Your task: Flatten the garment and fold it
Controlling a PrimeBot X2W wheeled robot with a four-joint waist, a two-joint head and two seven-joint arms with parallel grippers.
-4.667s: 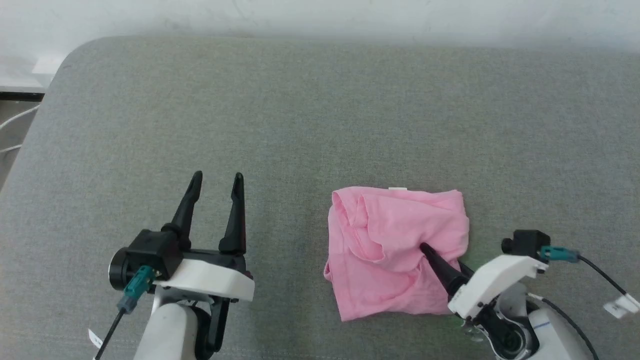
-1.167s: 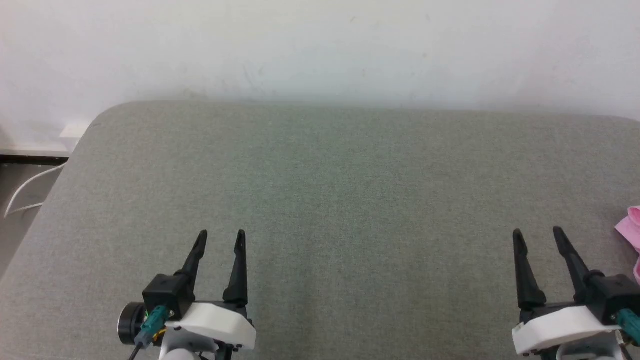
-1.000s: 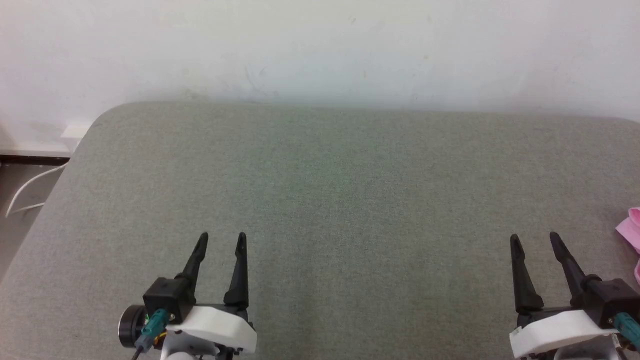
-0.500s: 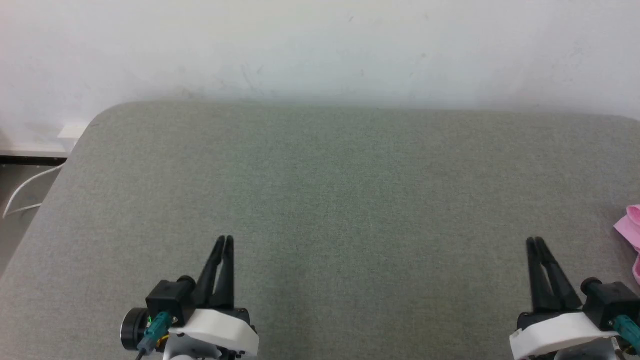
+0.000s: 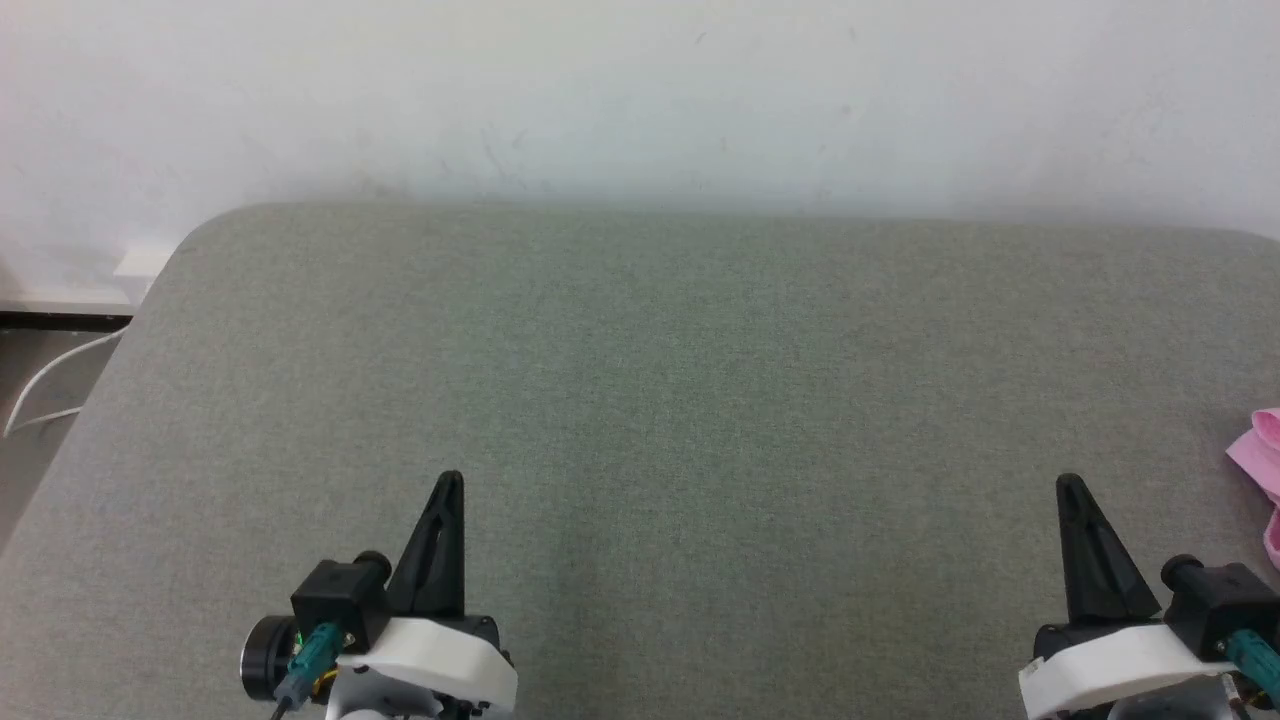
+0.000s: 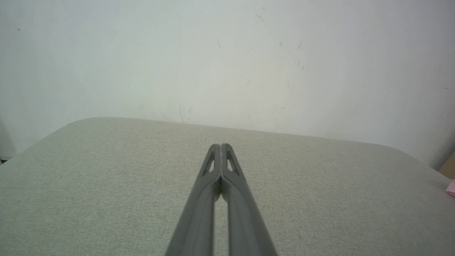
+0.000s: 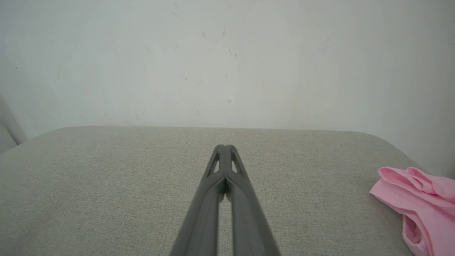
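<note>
Two grippers stand pinched together in the head view: the left gripper (image 5: 449,482) and the right gripper (image 5: 1070,485), each with its dark fingers pressed tip to tip on nothing, above the grey fabric pad (image 5: 680,380). The garment (image 5: 1262,455) shows as a pink sliver to the right of the right gripper, near it but apart, cut off by the picture's edge. In the left wrist view the left gripper (image 6: 220,146) is likewise closed and empty, and a pink corner of the garment (image 6: 451,187) peeks in at far right. In the right wrist view the right gripper (image 7: 224,147) is closed on nothing, and the garment (image 7: 423,199) lies bunched in soft overlapping layers to its right, resting on the pad (image 7: 106,177). By this, the cloth does not look laid flat. Doing that well likely means turning at the waist so the garment sits between the grippers, spreading the fingers first, then pinching two outer edges and drawing them apart low over the pad. As for what holds what, the pad bears the garment.
</note>
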